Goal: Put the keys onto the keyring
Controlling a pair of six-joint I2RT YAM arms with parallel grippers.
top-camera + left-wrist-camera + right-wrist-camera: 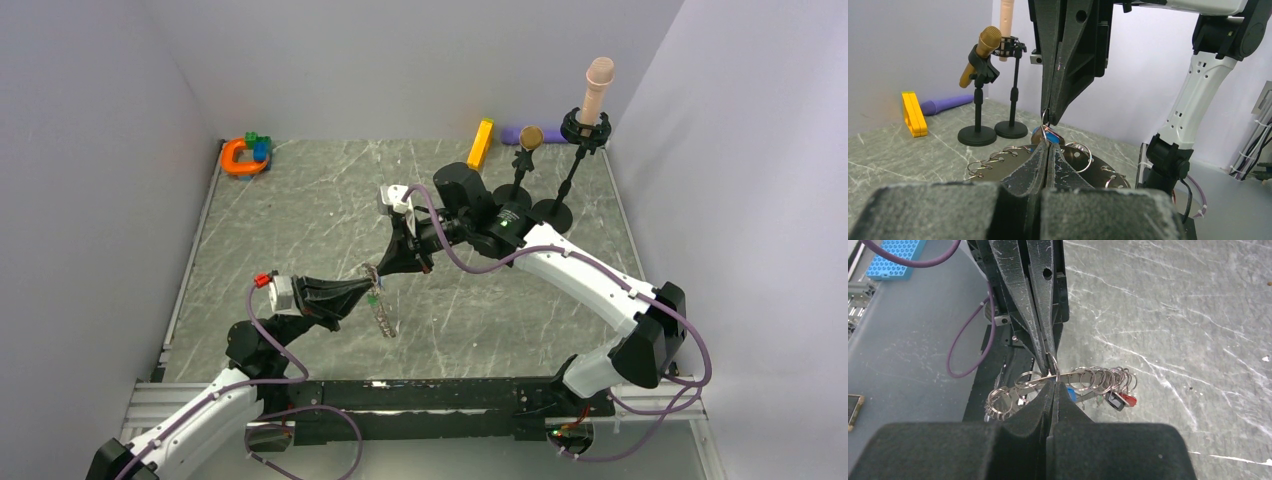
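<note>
The keyring [383, 312] is a flat silvery ring with holes and many small wire loops [1098, 377], held well above the table between both arms. My left gripper [1048, 146] is shut on its edge [998, 165]. My right gripper [1053, 384] comes down tip to tip against the left one and is shut on a small wire loop at that same edge. The blue key [1072, 395] hangs right beneath that loop. A dark/white key [1115, 400] and a red key [1129, 399] dangle from loops at the ring's far end.
An orange horseshoe toy with green and blue blocks [240, 157] lies at the back left. A yellow bar [481, 143], a purple handle [515, 134] and two microphone stands [522, 190] [553, 210] stand at the back right. White walls close in three sides.
</note>
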